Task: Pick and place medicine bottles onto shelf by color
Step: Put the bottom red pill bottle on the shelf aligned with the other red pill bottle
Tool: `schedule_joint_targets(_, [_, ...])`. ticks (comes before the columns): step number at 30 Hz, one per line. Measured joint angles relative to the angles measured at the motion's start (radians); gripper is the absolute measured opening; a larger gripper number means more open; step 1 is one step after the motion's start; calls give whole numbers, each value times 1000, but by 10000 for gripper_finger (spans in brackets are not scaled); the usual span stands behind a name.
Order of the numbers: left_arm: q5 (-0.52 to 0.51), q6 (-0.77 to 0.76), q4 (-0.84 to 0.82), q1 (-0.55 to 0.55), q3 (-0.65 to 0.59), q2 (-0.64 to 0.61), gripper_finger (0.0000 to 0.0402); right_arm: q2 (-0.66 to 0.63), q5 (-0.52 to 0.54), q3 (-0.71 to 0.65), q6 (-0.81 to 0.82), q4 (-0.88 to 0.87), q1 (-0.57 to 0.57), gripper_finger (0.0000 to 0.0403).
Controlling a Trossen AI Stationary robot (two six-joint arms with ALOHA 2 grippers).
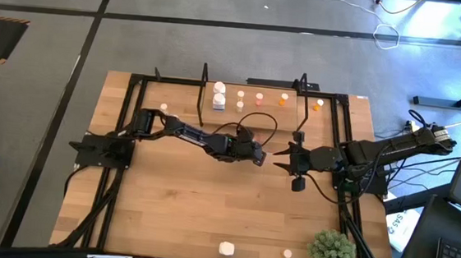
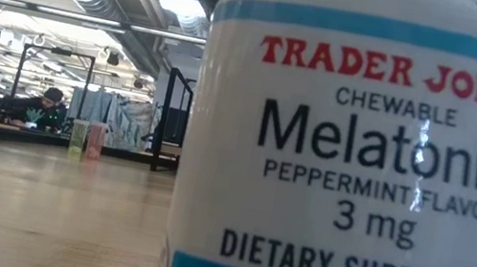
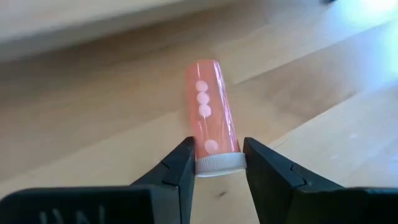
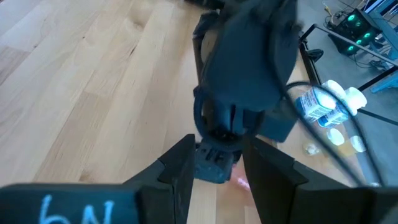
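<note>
Left wrist view: a pink bottle is clamped at its white cap by the left pincer — the right pincer, meeting it mid-bench, cannot be judged.

Cut off by the low view's edges: white melatonin bottle, blocking most of the worktop behind. Partly hidden by left hand from above: pink bottle. Too small to read: shelf bottles' labels.
</note>
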Motion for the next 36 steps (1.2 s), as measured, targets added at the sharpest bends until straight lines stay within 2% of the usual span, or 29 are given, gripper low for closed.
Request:
schedule_joint_targets(8, [78, 1, -126, 3, 2, -80, 114, 0, 0, 0, 0, 2, 0, 135])
schedule_joint_targets(14, [197, 120, -187, 24, 1, -147, 114, 0, 0, 0, 0, 4, 0, 135])
schedule_joint_targets(23, [264, 187, -279, 68, 0, -225, 114, 0, -4, 0, 0, 8, 0, 135])
schedule_joint_targets(36, [373, 261, -321, 115, 1, -253, 114, 0, -9, 0, 0, 12, 0, 135])
